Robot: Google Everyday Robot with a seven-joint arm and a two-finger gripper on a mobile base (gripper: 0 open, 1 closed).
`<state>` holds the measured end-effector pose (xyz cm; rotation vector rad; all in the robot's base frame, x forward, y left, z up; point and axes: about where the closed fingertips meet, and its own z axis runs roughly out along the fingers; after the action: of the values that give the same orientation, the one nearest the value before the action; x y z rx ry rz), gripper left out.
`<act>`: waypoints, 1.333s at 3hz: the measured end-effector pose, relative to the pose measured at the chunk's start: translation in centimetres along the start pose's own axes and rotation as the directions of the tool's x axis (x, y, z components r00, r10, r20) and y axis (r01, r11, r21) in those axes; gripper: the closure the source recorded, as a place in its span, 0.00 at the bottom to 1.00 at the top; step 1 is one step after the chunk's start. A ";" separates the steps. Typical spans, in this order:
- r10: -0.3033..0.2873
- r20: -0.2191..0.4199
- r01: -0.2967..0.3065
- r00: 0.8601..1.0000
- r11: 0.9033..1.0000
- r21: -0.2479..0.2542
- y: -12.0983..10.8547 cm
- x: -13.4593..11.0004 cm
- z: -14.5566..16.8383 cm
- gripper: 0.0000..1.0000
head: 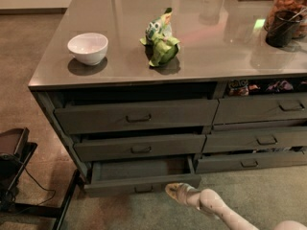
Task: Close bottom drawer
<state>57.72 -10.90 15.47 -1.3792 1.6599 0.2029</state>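
Observation:
The bottom drawer [142, 182] of the wide left stack stands pulled out, its dark inside showing above the slim front panel with a small pull handle [144, 189]. My gripper [176, 190], tan and white, reaches in from the lower right. Its tip sits at the right part of the drawer's front panel, touching it or almost so. The arm [225, 212] runs back to the bottom right corner.
A white bowl [88, 47] and a green bag [160, 38] lie on the grey counter [216, 42], with a dark jar [283, 25] at the right. The wide drawers above [136, 116] are slightly ajar. The narrower drawer stack [259, 140] stands right. A black stand [14, 176] with cables is on the carpet at left.

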 end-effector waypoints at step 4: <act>-0.084 -0.087 0.082 0.993 0.996 -0.036 -5.8 -1.6 2.9 1.00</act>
<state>64.01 -10.01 17.43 -1.4977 1.6741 0.1227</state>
